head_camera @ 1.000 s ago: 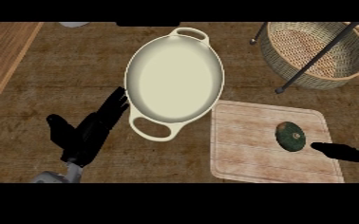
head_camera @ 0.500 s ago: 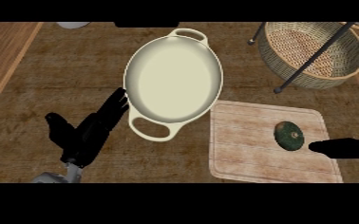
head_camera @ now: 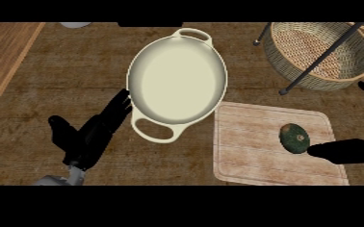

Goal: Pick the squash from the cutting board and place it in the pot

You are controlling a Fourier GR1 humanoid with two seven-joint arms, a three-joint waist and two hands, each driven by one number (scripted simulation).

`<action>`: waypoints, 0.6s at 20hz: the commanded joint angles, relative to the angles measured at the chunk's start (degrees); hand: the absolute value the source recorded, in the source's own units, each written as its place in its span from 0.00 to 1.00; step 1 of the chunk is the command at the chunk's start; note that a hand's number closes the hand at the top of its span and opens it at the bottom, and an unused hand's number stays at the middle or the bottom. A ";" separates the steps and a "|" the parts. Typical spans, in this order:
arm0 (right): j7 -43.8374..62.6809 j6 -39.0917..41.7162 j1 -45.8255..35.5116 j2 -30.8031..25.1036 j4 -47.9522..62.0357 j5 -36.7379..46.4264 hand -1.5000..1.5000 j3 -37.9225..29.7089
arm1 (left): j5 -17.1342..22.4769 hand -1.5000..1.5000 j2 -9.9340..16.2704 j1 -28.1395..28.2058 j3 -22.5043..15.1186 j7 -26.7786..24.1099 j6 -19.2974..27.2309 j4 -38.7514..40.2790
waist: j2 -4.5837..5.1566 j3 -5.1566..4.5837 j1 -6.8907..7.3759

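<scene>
**Squash: Handling Properties and Grasp Point**

The squash [head_camera: 293,137] lies on the cutting board [head_camera: 256,154], just off the tip of my right hand [head_camera: 338,151] and up-left of it. Only a dark part of that hand shows at the view's edge; I cannot tell whether it touches the squash or how it is set.

My left hand [head_camera: 89,134] rests on the bench [head_camera: 71,77], fingers spread and straight, fingertips at the near-left rim of the pot [head_camera: 177,79]. It holds nothing.

Handling judgement: the squash looks small, rounded and rigid, with a smooth dark-green rind and a pale stem spot on top. I expect it to be fairly light, not fragile, but prone to rolling or slipping. I would take hold across its widest girth, thumb opposite fingers. The pot stands well to the left of my right hand.
</scene>
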 commanded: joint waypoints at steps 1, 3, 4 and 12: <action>12.47 0.25 -2.99 3.49 -0.72 0.39 0.00 0.00 | 1.24 0.50 1.54 0.56 2.65 2.20 -0.30 -3.40 | 0.00 0.06 0.46; 10.31 -0.23 -4.70 5.48 3.49 2.57 0.00 0.86 | -1.50 0.50 -2.89 -0.77 -0.43 0.67 1.08 0.69 | 0.17 0.07 0.28; 10.69 -0.35 -4.55 7.02 2.50 3.30 0.00 1.98 | 1.52 0.50 2.14 0.09 2.86 4.18 -1.91 -3.76 | 0.06 0.08 0.53; 7.83 1.07 -4.72 12.82 10.93 10.65 0.00 5.65 | -0.35 0.50 -0.09 1.43 2.64 3.05 -1.91 -3.45 | 0.07 0.09 0.47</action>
